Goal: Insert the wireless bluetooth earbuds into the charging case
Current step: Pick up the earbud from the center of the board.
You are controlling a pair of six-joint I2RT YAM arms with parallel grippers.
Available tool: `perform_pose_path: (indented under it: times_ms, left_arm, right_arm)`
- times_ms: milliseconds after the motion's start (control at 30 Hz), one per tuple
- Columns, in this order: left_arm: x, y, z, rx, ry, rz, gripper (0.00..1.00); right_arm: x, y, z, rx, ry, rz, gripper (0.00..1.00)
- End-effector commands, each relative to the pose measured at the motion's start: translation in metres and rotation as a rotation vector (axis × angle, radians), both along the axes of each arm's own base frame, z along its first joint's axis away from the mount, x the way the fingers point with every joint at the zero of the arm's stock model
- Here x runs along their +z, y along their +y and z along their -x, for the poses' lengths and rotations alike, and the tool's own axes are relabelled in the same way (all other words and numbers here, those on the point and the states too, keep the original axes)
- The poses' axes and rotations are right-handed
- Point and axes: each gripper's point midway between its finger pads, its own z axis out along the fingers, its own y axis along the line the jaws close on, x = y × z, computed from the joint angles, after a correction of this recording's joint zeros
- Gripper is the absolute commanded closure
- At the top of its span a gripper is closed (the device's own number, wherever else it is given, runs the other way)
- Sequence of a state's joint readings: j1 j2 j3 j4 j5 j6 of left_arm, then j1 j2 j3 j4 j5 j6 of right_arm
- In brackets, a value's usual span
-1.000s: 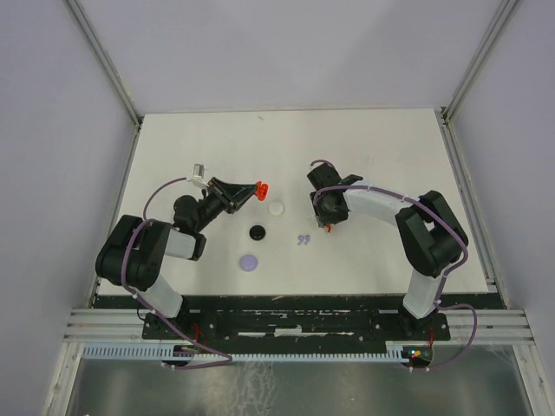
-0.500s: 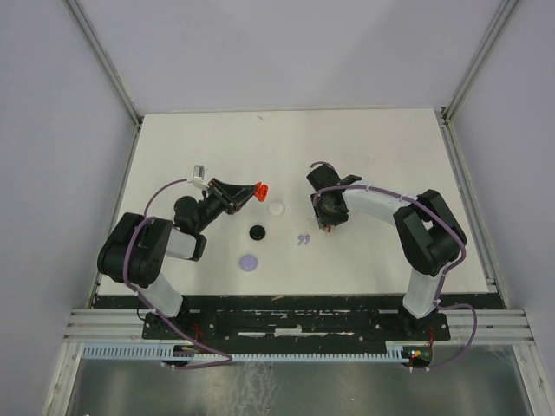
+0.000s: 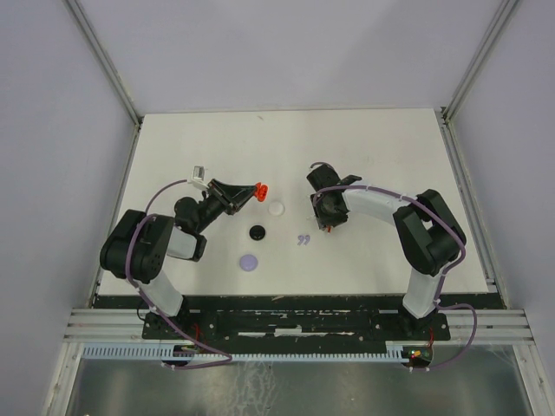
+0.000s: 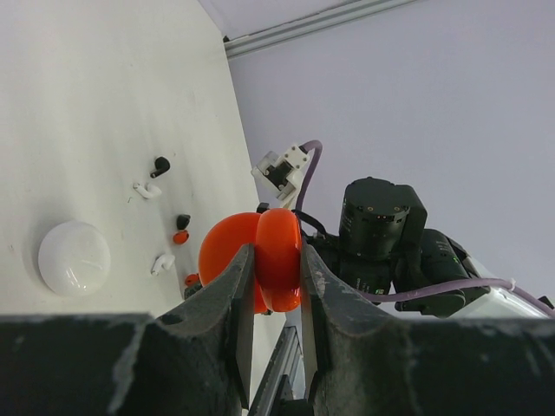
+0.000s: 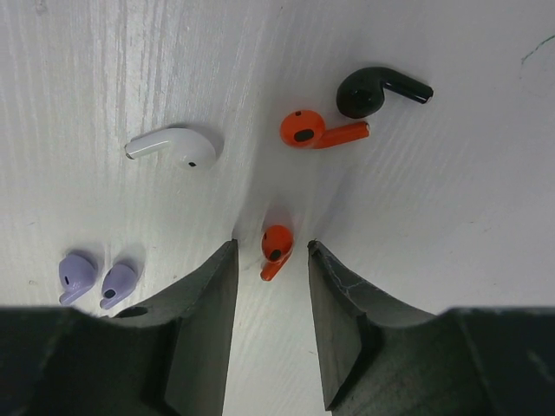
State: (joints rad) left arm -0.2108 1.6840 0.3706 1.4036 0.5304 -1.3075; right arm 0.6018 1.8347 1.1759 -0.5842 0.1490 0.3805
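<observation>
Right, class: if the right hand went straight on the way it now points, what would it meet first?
The right hand points down at the white table; first in line is the small red-orange stemmed earbud lying between its open fingers, though its height above is unclear.

Light is bright, even and diffuse; shadows are soft. My right fingers [image 5: 204,329] blur at frame bottom.
</observation>
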Motion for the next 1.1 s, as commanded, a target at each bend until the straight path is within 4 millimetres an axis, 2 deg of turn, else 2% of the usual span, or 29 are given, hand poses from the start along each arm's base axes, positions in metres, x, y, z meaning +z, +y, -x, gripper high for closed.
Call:
perform_pose_path:
  times_ms: [0,600,1067]
  left_arm:
    - [0.016,0.001,0.003,-0.013,-0.039,0.052,0.97]
    - [0.016,0.004,0.004,-0.007,-0.037,0.053,0.97]
    - [0.016,0.006,0.004,-0.004,-0.039,0.053,0.97]
  right_arm:
    - [0.006,0.013,-0.011,-0.004,-0.021,-0.044,0.55]
    - [0.004,0.023,-0.013,0.011,-0.016,-0.066,0.58]
    - [0.004,0.021,-0.015,0.003,-0.017,-0.044,0.62]
